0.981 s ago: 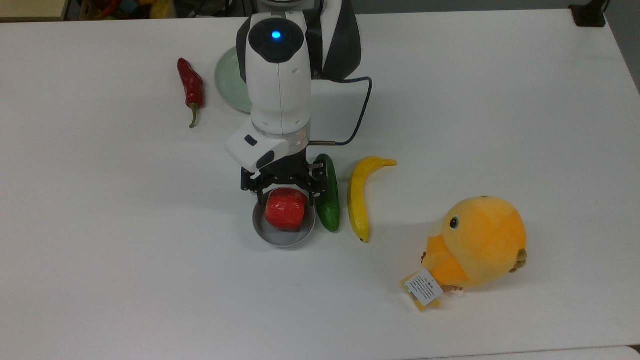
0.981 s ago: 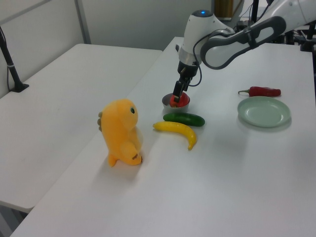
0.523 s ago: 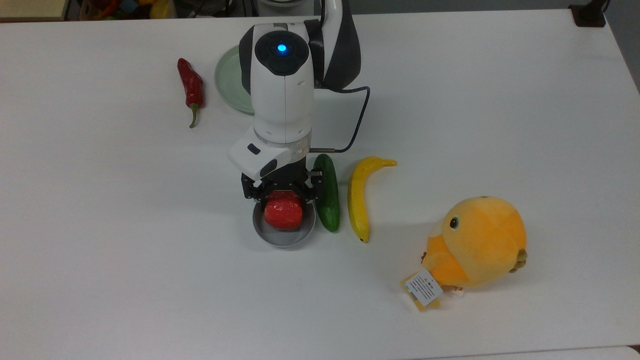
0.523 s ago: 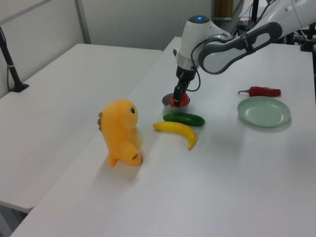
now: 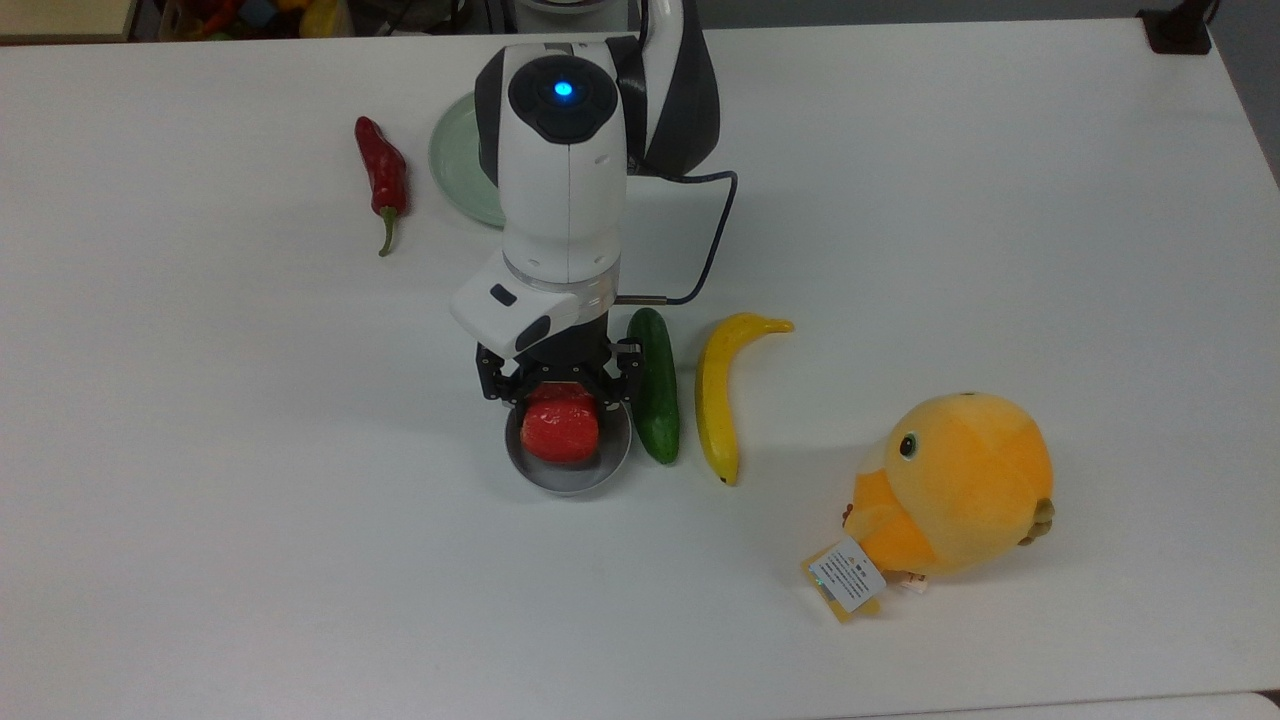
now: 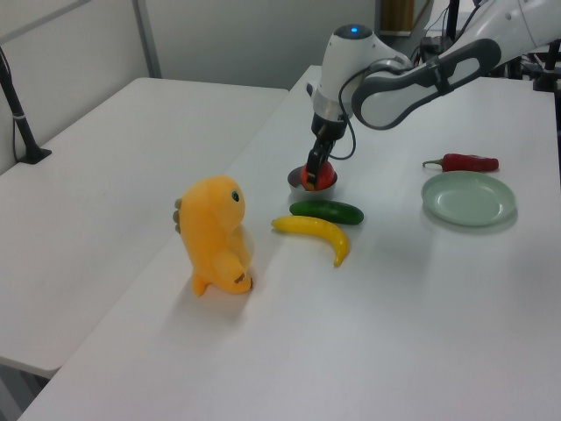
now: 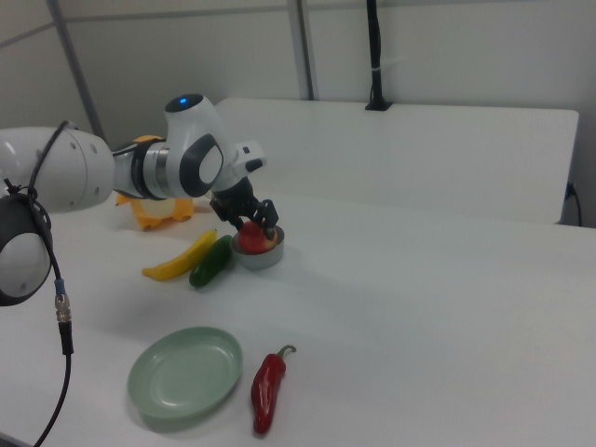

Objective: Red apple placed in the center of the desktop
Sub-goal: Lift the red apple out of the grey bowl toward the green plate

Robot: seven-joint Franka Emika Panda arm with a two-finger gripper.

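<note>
Apple (image 5: 561, 433) sits in the grey bowl (image 5: 568, 473) near the middle of the white counter (image 5: 1000, 200), glossy red, its top caught between the black fingers of the pincer (image 5: 560, 392), which close against its two sides. In the right view the red apple (image 7: 251, 236) rides slightly above the bowl's rim (image 7: 258, 258) with the pincer (image 7: 250, 220) clamped over it; the left view shows the same grip, the pincer (image 6: 314, 171) pointing down into the bowl (image 6: 298, 182) from the bent white arm (image 6: 412, 74).

Just beside the bowl, on the top view's right, lies a green cucumber (image 5: 655, 397), and next to it, a little apart, a yellow banana (image 5: 718, 395), both running lengthwise away from the near edge. Farther toward the top view's lower right stands an orange plush toy (image 5: 955, 485) with a paper tag (image 5: 848, 577). Far from the bowl, toward the top view's upper left, a dark red chili pepper (image 5: 382, 180) with a green stem lies beside a pale green plate (image 5: 455, 165), which the arm partly covers in the top view. A dark cable (image 5: 715, 235) loops from the arm's wrist.
</note>
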